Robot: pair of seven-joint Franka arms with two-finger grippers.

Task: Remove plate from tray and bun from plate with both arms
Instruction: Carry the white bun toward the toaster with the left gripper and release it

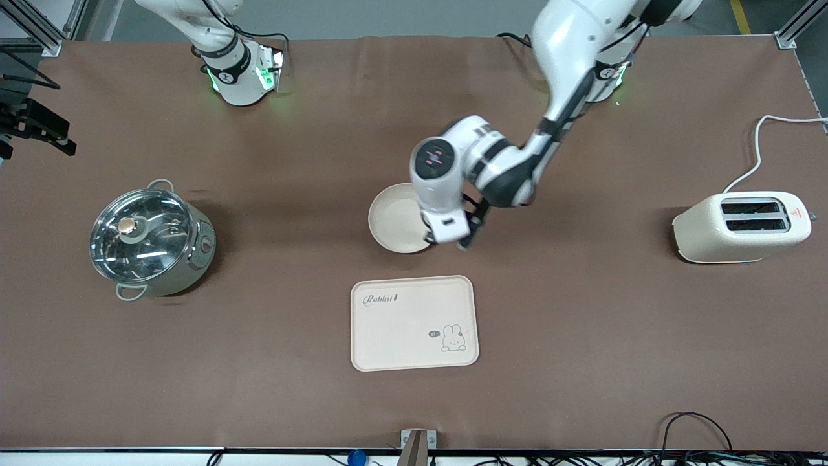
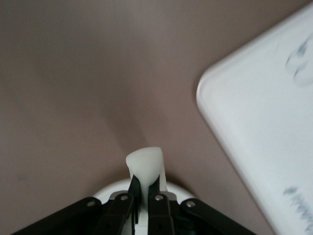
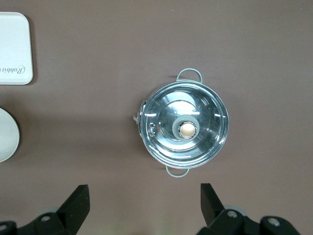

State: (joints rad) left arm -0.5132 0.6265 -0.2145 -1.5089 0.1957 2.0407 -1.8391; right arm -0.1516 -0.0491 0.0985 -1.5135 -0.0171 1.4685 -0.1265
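Observation:
The round cream plate (image 1: 396, 220) is at the table's middle, farther from the front camera than the tray. My left gripper (image 1: 455, 238) is above the plate's rim on the side toward the left arm's end. In the left wrist view, my left gripper (image 2: 145, 182) is shut on a small pale thing above the plate (image 2: 145, 161). My right gripper (image 3: 144, 205) is open and empty, high over the table near the pot, and waits; it shows at the left edge of the front view. An edge of the plate (image 3: 7, 134) shows in the right wrist view.
A rectangular cream tray (image 1: 414, 323) with a rabbit drawing lies nearer the front camera than the plate; it also shows in both wrist views (image 2: 264, 112) (image 3: 14, 49). A lidded steel pot (image 1: 149, 236) (image 3: 183, 125) stands toward the right arm's end. A cream toaster (image 1: 744, 226) stands toward the left arm's end.

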